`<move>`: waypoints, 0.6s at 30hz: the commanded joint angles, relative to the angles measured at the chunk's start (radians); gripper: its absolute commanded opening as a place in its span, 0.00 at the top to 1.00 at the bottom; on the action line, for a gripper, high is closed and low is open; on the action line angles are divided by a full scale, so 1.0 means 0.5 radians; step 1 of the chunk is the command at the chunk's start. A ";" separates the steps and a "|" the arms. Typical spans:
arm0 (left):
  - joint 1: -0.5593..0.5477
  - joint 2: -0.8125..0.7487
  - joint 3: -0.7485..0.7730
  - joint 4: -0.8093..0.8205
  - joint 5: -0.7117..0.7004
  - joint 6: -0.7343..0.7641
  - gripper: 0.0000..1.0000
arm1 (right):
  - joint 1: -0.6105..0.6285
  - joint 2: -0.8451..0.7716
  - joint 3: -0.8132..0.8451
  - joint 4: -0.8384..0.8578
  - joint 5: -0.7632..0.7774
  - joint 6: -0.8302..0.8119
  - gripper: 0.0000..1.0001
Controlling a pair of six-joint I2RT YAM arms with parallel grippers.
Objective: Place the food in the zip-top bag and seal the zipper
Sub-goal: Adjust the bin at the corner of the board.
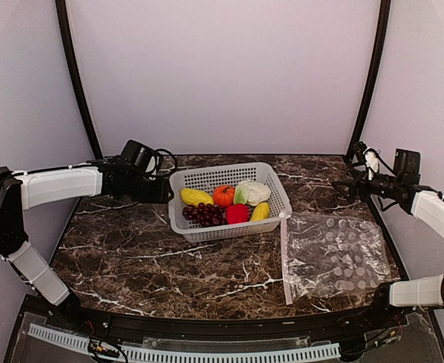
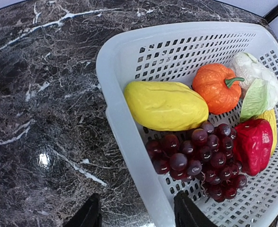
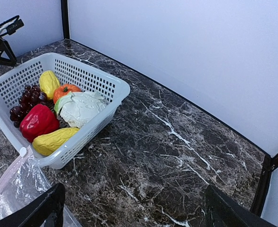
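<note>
Your dark marbled worktop (image 1: 131, 249) carries everything. The grey-white perforated basket (image 1: 206, 178) sits at its middle, toward the back. The zip-top bag (image 1: 335, 257) lies flat and empty to the basket's right, nearer you. Its zipper (image 1: 285, 261) runs along the bag's left edge, and the strip's far end sits close by the basket's near right corner.

Your left hand (image 2: 138, 215) is released, its fingers parted astride the basket's left wall and grasping nothing. Your right hand (image 3: 135, 210) hangs over the far right of the worktop, spread wide and empty.

All the food is in the basket:
- cauliflower (image 1: 253, 192)
- grape bunch (image 1: 204, 215)
- long yellow piece (image 1: 196, 197)
- red pepper (image 1: 237, 213)
- pumpkin (image 1: 223, 195)
- smaller yellow piece (image 1: 260, 211)
</note>
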 commanded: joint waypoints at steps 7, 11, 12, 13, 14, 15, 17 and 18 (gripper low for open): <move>-0.020 0.203 0.077 -0.060 0.146 -0.122 0.57 | -0.013 0.029 -0.016 -0.036 -0.062 -0.051 0.01; -0.021 0.177 0.061 -0.155 -0.002 -0.114 0.64 | -0.015 0.035 -0.016 -0.044 -0.060 -0.059 0.01; -0.021 0.140 0.032 -0.167 -0.037 -0.119 0.65 | -0.014 0.036 -0.016 -0.043 -0.062 -0.061 0.01; -0.021 0.091 0.008 -0.185 -0.103 -0.134 0.67 | -0.015 0.038 -0.016 -0.045 -0.064 -0.057 0.01; -0.019 0.065 -0.044 -0.193 -0.128 -0.145 0.68 | -0.014 0.041 -0.016 -0.046 -0.064 -0.058 0.01; -0.018 0.004 -0.074 -0.216 -0.155 -0.175 0.69 | -0.015 0.041 -0.018 -0.046 -0.067 -0.061 0.01; -0.018 -0.097 -0.174 -0.254 -0.140 -0.239 0.70 | -0.014 0.047 -0.018 -0.048 -0.064 -0.064 0.01; -0.019 -0.138 -0.259 -0.261 -0.095 -0.311 0.71 | -0.013 0.047 -0.019 -0.046 -0.062 -0.067 0.01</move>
